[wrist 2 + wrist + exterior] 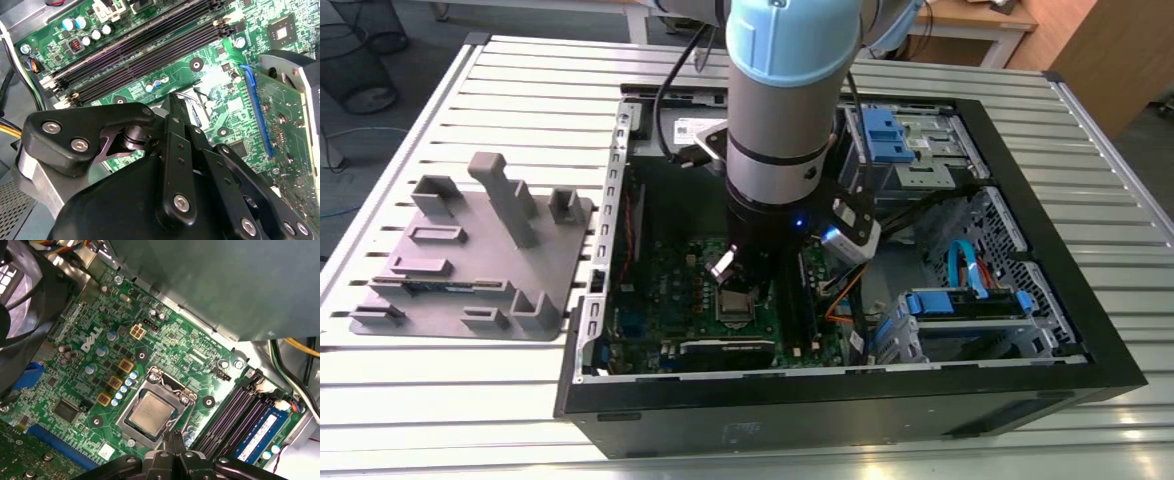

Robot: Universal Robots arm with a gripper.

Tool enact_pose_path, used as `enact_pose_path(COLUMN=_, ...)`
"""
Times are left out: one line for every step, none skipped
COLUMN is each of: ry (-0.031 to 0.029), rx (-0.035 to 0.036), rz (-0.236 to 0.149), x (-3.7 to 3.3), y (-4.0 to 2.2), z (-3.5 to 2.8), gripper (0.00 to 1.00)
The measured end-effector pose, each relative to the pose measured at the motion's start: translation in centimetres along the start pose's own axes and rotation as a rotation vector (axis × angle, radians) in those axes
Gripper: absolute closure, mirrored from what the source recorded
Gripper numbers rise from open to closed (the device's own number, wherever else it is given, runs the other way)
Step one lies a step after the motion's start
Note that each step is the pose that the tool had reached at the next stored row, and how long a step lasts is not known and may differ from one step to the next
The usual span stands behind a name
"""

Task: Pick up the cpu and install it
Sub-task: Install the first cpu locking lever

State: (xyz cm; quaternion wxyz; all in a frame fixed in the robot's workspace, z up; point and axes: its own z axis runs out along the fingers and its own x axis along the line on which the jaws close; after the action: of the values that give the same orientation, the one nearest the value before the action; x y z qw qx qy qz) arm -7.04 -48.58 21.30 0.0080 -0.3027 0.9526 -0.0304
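cpu (150, 413) seated in socket, gripper (173, 437) just beside

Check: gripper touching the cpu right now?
Apart. In the first wrist view the cpu lies flat in its socket on the motherboard, and the gripper tips end beside the socket's edge, holding nothing.

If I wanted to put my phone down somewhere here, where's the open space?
The slatted table has bare stretches: behind the grey tray, along the edge in front of it, and to the exterior view's right of the computer case. Inside the case it is crowded: the arm hangs over the green board, with the chip in its socket.
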Motion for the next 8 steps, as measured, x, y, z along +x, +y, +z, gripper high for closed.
enact_pose_path(ry=0.0004, rx=0.0005, rz=0.001, x=0.06, y=-0.08, z=0.03, gripper=0.89)
enact_pose_path(ry=0.0008, rx=0.0009, rz=0.002, x=0.12, y=-0.17, z=0.06, gripper=0.89)
enact_pose_path(ry=0.0011, rx=0.0013, rz=0.004, x=0.18, y=-0.25, z=0.10, gripper=0.89)
enact_pose_path(ry=0.0016, rx=0.0020, rz=0.005, x=0.23, y=-0.32, z=0.14, gripper=0.89)
enact_pose_path(ry=0.0020, rx=0.0028, rz=0.007, x=0.28, y=-0.38, z=0.19, gripper=0.89)
enact_pose_path(ry=0.0023, rx=0.0035, rz=0.008, x=0.33, y=-0.44, z=0.26, gripper=0.89)
enact_pose_path(ry=0.0023, rx=0.0039, rz=0.009, x=0.37, y=-0.50, z=0.36, gripper=0.89)
enact_pose_path(ry=0.0023, rx=0.0042, rz=0.010, x=0.42, y=-0.56, z=0.46, gripper=0.89)
